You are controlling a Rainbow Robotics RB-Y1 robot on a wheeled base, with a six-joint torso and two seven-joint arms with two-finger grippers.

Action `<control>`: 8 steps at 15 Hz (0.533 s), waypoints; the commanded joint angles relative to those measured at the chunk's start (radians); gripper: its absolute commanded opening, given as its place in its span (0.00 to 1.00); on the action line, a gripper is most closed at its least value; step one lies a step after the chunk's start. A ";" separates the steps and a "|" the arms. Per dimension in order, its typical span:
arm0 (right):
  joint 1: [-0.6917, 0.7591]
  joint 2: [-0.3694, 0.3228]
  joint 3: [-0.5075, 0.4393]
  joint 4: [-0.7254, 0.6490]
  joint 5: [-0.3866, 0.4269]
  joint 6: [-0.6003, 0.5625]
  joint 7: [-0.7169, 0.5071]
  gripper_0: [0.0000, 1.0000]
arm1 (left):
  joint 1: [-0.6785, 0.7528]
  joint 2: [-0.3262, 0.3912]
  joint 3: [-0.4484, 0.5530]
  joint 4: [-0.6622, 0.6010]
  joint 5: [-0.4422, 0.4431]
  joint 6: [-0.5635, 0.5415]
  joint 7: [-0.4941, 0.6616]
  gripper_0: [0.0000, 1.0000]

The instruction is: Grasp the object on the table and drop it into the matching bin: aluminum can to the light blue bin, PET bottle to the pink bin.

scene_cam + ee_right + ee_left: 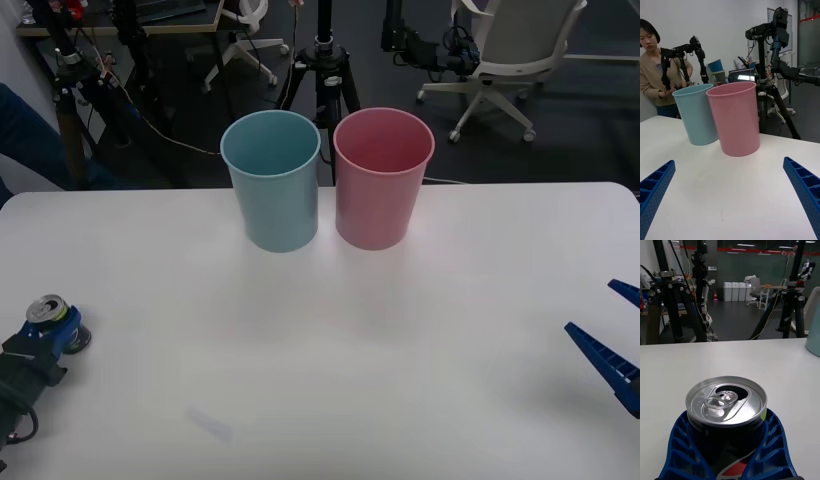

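- At the table's (330, 380) near left corner, front view: L gripper (48, 338) low at the edge, clenched on the aluminum can (55, 320).
- Can upright, standing on the white top; silver lid w/ pull tab, mouth opened, dark blue body.
- L wrist view: blue ribbed fingers (773, 442) wrap both sides of the can's (726, 408) body, touching it; red/white mark shows low on the can between them. Lid tilted a bit toward the camera, small raised marks on it.
- Light blue bin (272, 180) at the far middle of the table, upright, open mouth up. Pink bin (382, 178) just beside it on the robot's right, same shape; rims nearly touching, can't tell if they do.
- Can well apart from both bins, near-left of them. Sliver of the light blue bin (813, 330) at the L wrist view's edge.
- R gripper (618, 335) at the table's right edge, released: two blue fingers spread, nothing between them.
- R wrist view: R gripper (730, 195) fingers (655, 187) wide apart at the corners, bare table (726, 195) between; pink bin (735, 118) nearer, light blue bin (696, 114) partly behind it.
- Tripods & office chairs on the dark floor beyond the table.
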 commanded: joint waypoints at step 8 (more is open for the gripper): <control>0.000 0.000 0.000 0.000 0.000 0.000 0.000 1.00 | 0.202 0.058 -0.073 -0.444 -0.018 0.116 0.169 0.00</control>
